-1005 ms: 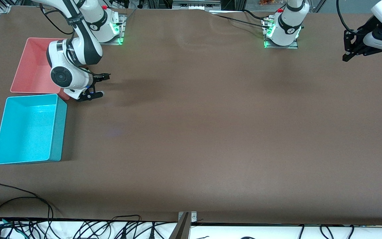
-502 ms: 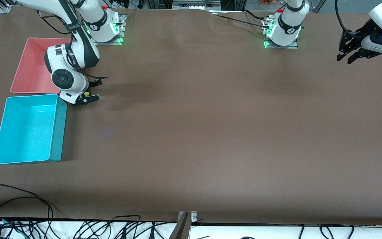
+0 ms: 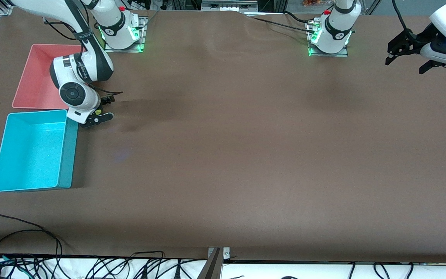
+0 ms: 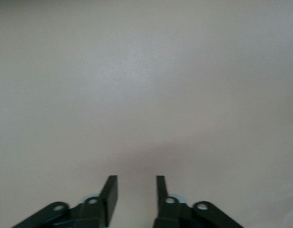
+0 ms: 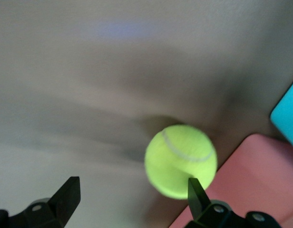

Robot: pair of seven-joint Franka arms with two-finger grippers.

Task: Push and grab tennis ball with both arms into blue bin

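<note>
The tennis ball [image 3: 98, 112] lies on the brown table by the corner where the pink-red tub meets the blue bin [image 3: 33, 151]. My right gripper [image 3: 105, 108] is low over it and open, the ball beyond the fingertips. In the right wrist view the ball [image 5: 180, 159] lies close against one fingertip [image 5: 196, 189], with a wide gap to the other; the right gripper [image 5: 132, 187] is not closed on it. My left gripper [image 3: 405, 62] hangs open and empty over the left arm's end of the table; the left wrist view shows the left gripper [image 4: 134, 183] over bare table.
A pink-red tub [image 3: 37, 77] stands beside the blue bin, farther from the front camera; its edge [image 5: 260, 180] and a corner of the blue bin [image 5: 287, 114] show in the right wrist view. Cables lie along the table's front edge [image 3: 33, 232].
My right gripper has shifted toward the blue bin, and the ball now shows beyond its fingertips. My left gripper has opened in place.
</note>
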